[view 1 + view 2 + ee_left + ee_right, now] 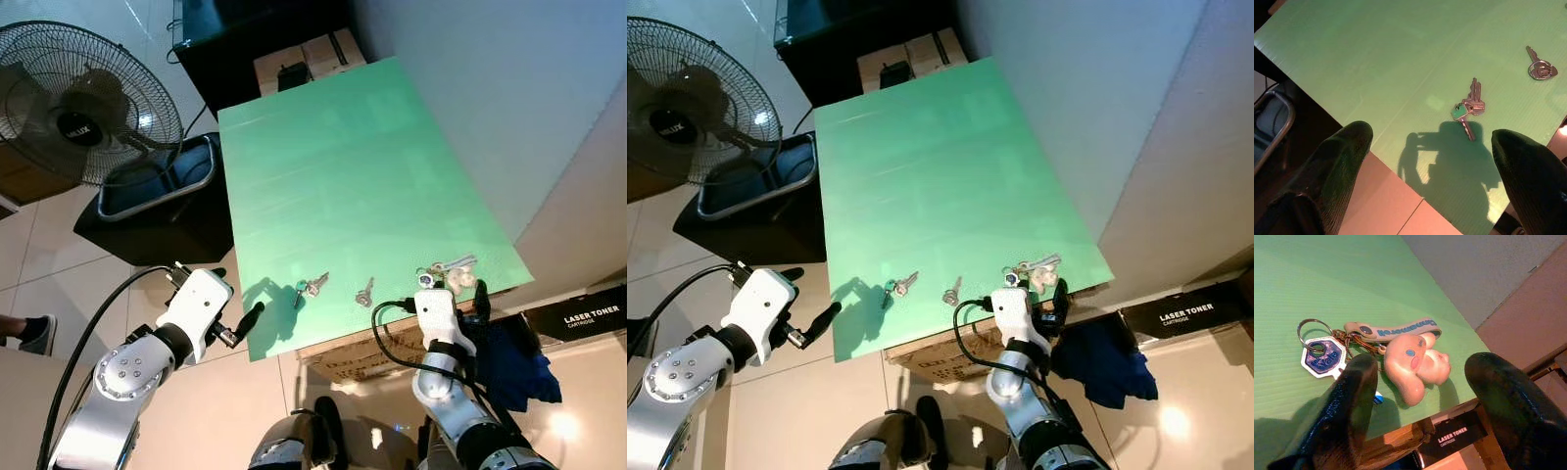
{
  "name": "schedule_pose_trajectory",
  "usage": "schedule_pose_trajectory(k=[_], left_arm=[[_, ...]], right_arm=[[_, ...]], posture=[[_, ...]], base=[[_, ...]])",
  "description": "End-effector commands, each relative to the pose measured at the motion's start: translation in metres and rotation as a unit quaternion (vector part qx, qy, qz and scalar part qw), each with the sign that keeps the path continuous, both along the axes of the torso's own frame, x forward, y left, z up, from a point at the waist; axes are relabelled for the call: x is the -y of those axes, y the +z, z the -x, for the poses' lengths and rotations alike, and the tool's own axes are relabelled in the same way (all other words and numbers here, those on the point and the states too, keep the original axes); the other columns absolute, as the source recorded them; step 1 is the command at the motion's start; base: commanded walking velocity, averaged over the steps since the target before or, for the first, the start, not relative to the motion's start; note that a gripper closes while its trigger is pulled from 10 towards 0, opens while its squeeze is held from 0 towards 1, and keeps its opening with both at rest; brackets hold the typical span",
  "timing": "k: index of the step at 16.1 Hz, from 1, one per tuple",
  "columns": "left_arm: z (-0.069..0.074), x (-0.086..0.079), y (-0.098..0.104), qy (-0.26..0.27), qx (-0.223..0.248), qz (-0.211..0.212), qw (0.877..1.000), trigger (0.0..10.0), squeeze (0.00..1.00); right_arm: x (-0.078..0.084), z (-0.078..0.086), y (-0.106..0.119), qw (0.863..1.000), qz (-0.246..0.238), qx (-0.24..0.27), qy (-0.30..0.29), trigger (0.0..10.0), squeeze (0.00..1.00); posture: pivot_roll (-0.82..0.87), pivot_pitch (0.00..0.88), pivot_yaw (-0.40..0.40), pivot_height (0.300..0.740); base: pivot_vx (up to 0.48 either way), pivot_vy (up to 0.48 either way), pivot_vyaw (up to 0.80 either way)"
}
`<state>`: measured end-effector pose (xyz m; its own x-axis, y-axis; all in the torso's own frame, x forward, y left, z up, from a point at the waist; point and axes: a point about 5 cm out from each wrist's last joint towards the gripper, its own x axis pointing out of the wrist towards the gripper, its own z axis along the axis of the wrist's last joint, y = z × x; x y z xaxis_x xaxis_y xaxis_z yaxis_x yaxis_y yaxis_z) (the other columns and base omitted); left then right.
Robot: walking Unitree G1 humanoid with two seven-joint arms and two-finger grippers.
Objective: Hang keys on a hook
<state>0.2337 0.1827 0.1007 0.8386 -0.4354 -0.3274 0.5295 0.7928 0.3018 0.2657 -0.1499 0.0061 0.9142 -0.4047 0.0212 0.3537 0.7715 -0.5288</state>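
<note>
Right gripper (1418,396), fingers spread wide and holding nothing, poised just above the near right corner of the green table (343,166). By its 2 fingers lies the key bunch (1371,350): a ring, a blue octagonal tag, a printed strap and a pale plush charm (1415,367), all resting flat on the tabletop close to the edge. Left gripper (1425,181), likewise open and empty, hovers at the near left edge, its shadow falling beside a second key set with a green cap (1468,107). A single loose key (365,291) lies between the 2 sets. Beyond the table: a standing fan (73,103), a dark tray (157,181) on a low black stand, and a toner box (588,315) on the floor.

Risk, as judged: the bunch sits near the table edge, so a closing finger could push it off; the soft charm may be pinched instead of the ring, leaving the ring badly presented for hanging.

Unclear: no hook can be made out. The strap lettering is upside down but legible. A foot at the frame's left edge is cut off.
</note>
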Motion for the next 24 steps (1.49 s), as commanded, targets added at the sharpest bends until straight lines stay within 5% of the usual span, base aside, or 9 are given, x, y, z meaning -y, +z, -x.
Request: schedule_pose_trajectory(k=[1, 3, 4, 11, 12, 13, 24], left_arm=[[0.003, -0.005, -0.006, 0.007, -0.012, -0.009, 1.000, 10.0, 0.00], [0.004, -0.005, -0.005, 0.007, -0.012, -0.009, 1.000, 10.0, 0.00], [0.004, -0.006, -0.006, 0.007, -0.013, -0.011, 1.000, 10.0, 0.00], [0.007, -0.009, -0.005, 0.008, -0.015, -0.016, 1.000, 10.0, 0.00], [0.008, -0.009, -0.005, 0.007, -0.015, -0.017, 1.000, 10.0, 0.00], [0.008, -0.009, -0.005, 0.008, -0.015, -0.017, 1.000, 10.0, 0.00], [0.007, -0.008, -0.003, 0.008, -0.011, -0.020, 1.000, 10.0, 0.00]], right_arm=[[-0.006, 0.004, -0.006, 1.000, -0.007, -0.015, 0.005, 10.0, 1.00], [-0.003, 0.004, -0.007, 1.000, 0.003, -0.025, -0.005, 10.0, 1.00], [-0.002, 0.003, -0.007, 1.000, 0.007, -0.028, -0.006, 10.0, 0.00], [0.004, 0.002, -0.006, 0.998, 0.048, -0.023, 0.022, 10.0, 0.00], [0.005, 0.003, -0.006, 0.998, 0.049, -0.023, 0.020, 8.0, 0.00], [0.005, 0.004, -0.008, 0.998, 0.041, -0.029, 0.022, 0.0, 0.00], [0.001, 0.013, -0.015, 0.999, 0.016, -0.038, 0.020, 0.0, 0.00]], posture=[[0.04, 0.258, 0.269, 0.740], [0.04, 0.260, 0.270, 0.740], [0.04, 0.261, 0.271, 0.740], [0.05, 0.275, 0.280, 0.740], [0.05, 0.275, 0.280, 0.740], [0.05, 0.276, 0.279, 0.740], [0.05, 0.283, 0.280, 0.740]], base=[[0.000, 0.000, 0.00], [0.000, 0.000, 0.00], [0.000, 0.000, 0.00], [0.000, 0.000, 0.00], [0.000, 0.000, 0.00], [0.000, 0.000, 0.00], [0.000, 0.000, 0.00]])
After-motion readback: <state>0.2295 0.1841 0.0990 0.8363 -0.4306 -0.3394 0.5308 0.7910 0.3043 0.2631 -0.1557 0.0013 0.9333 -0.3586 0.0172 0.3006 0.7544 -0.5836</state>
